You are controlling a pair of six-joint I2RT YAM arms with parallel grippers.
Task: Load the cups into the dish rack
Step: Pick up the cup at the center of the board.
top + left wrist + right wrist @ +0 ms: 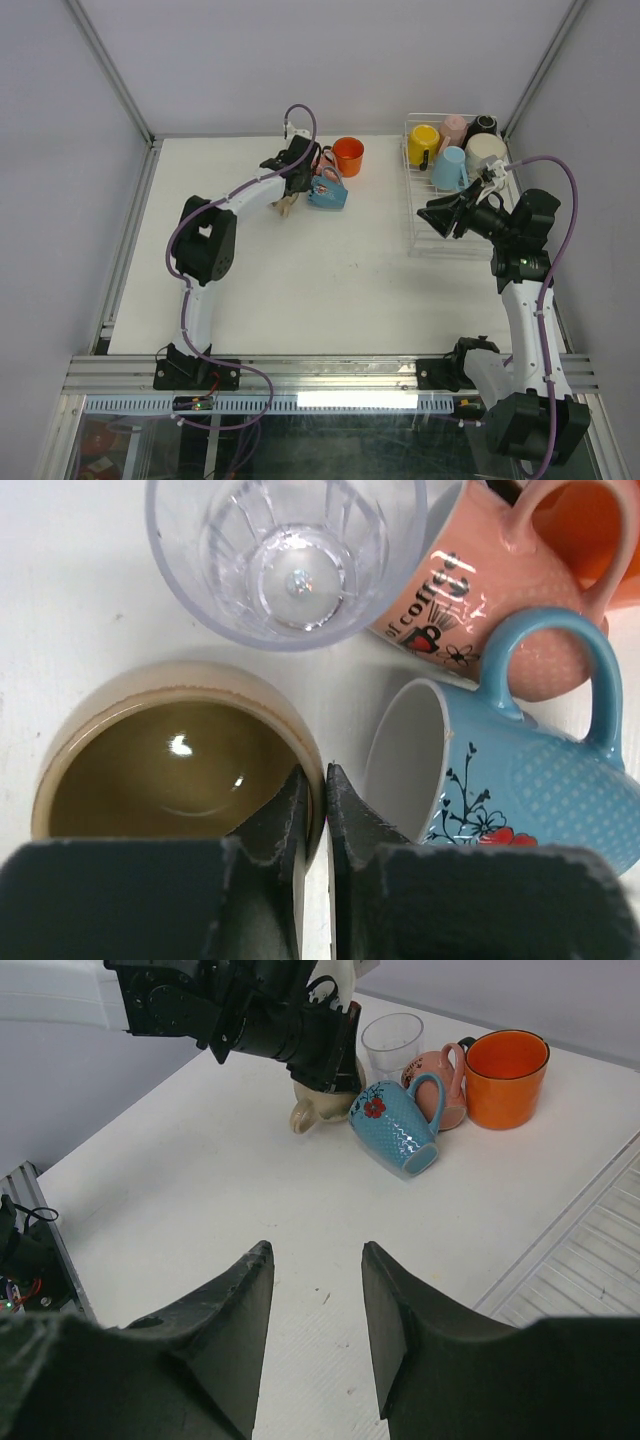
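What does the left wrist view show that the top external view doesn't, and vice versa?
Only the left wrist: the left gripper pinching the rim of the beige mug, the clear tumbler, and "coffee" lettering on the pink mug. Only the top external: the dish rack holding five mugs, with the open right gripper at its near end. Both: the blue mug on its side and the orange mug.

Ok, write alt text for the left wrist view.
Seen from above, the left fingers pinch the rim of an upright beige mug. Beyond it stands a clear glass tumbler; to the right a blue floral mug lies on its side beside a pink coffee-lettered mug, all on a white table.
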